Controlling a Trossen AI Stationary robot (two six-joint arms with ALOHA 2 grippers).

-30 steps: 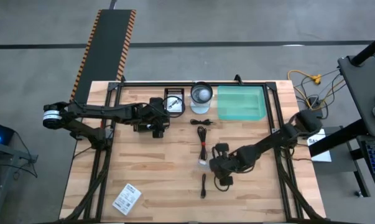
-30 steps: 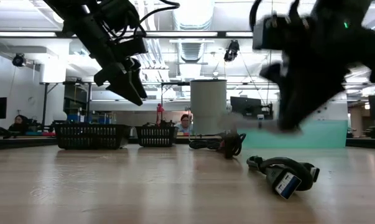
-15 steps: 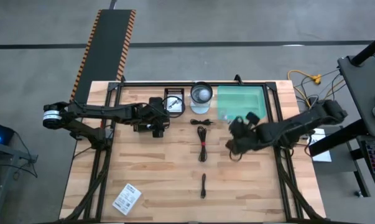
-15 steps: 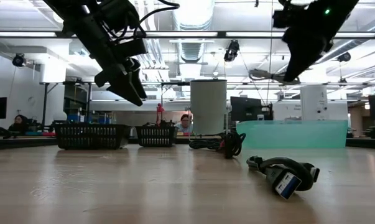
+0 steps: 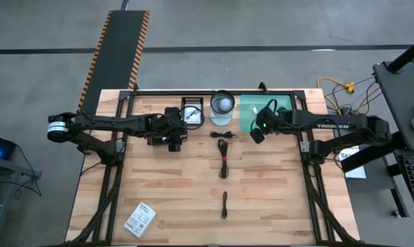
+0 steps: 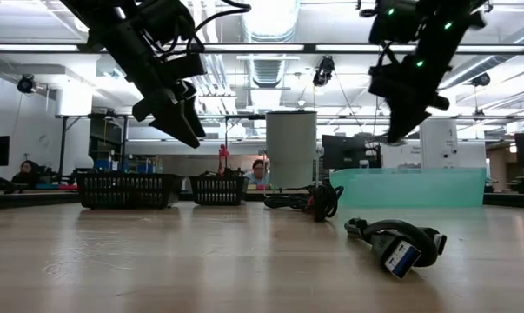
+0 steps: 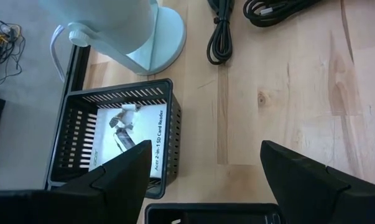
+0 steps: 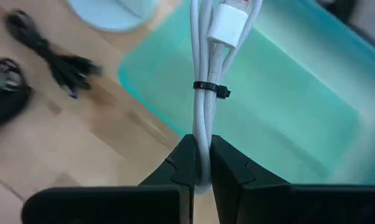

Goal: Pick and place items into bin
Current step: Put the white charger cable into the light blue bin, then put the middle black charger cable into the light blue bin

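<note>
White cable: a bundled white cable (image 8: 203,93), cinched by a black tie, is pinched between the closed fingers of the right gripper (image 8: 199,163).
Right gripper: in the high view it (image 5: 259,127) hangs at the near-left edge of the translucent green bin (image 5: 279,116); the wrist view shows the cable's plug end reaching out over the bin's floor.
Bin: no items are visible in it in the high view.
Left gripper: it (image 7: 199,171) waits with fingers spread wide above the black baskets (image 5: 169,123); one basket (image 7: 112,140) holds a white card-reader packet (image 7: 128,134).
Items left on the table: black coiled cables (image 5: 223,147) near the white cylinder (image 5: 222,106), a white printed packet (image 5: 140,219) at the near-left corner, and a cable with a blue-tipped plug (image 6: 399,243) seen in the low view.
Doing the step well: carrying a little farther, so the whole bundle sits over the bin's middle before the fingers part, looks wise; released at the rim, the stiff loop could catch on the wall and tip back onto the wood.
Changed: a second ago the right gripper was low over the table's middle; half a second ago it was midway, short of the bin. The left arm has not moved.
</note>
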